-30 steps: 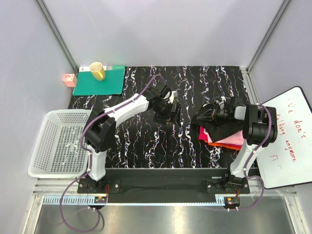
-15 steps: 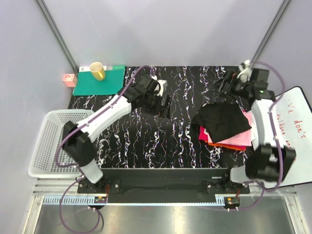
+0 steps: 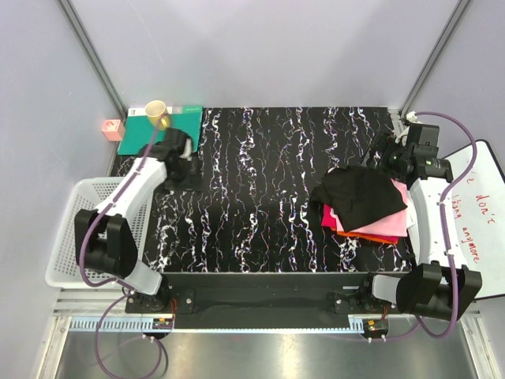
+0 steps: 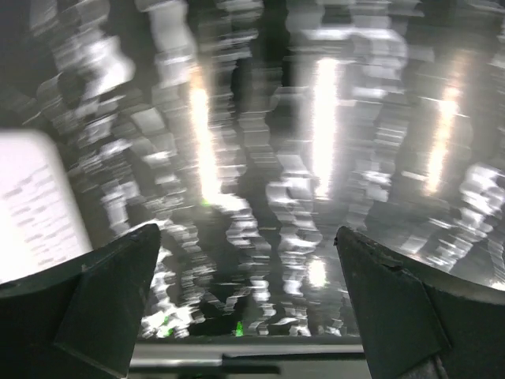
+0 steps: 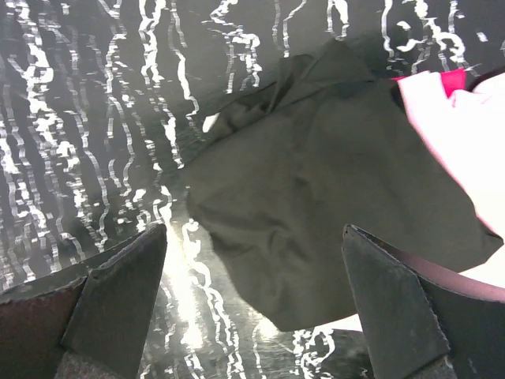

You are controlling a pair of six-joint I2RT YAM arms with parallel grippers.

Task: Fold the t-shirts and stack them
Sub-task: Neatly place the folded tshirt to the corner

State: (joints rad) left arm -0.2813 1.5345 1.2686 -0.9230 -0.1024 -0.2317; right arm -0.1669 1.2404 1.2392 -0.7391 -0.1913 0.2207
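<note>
- R gripper (image 3: 385, 156) (image 5: 254, 230): jaws spread wide, nothing held.
- Black t-shirt (image 3: 361, 193) (image 5: 316, 205): right below and ahead of your R fingers, rumpled on top of the pink t-shirt (image 3: 387, 225) (image 5: 451, 134). Long axis approx. across the jaw gap, bunched corner pointing away.
- L gripper (image 3: 183, 158) (image 4: 246, 230): wide open, empty, over marbled tabletop (image 3: 260, 158), well apart from shirts.
</note>
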